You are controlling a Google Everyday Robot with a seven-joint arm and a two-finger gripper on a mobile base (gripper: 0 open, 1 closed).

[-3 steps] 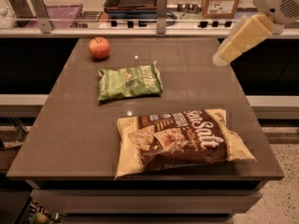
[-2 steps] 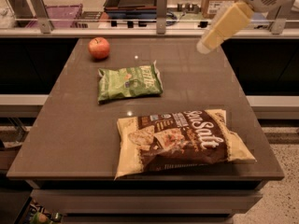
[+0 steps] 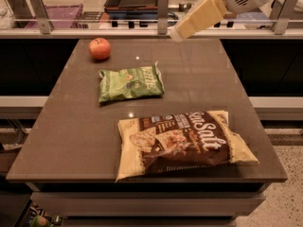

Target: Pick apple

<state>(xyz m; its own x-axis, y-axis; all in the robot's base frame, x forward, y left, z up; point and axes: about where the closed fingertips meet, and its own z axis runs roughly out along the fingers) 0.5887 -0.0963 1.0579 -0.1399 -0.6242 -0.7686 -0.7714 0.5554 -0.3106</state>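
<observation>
The apple [image 3: 100,48] is small, round and red-orange. It sits at the far left of the dark table [image 3: 203,74]. My gripper [image 3: 176,34] hangs in the air above the table's far edge, right of centre. Its cream-coloured fingers slant down to the left. It is well to the right of the apple and holds nothing that I can see.
A green chip bag [image 3: 130,82] lies just in front of the apple. A large brown and cream Sea Salt chip bag [image 3: 182,142] lies near the front edge. A counter with a glass rail [image 3: 94,26] and trays runs behind the table.
The gripper has moved left and a little up, from over the table's right side to above its far edge, closer to the apple. The apple and bags have not moved.
</observation>
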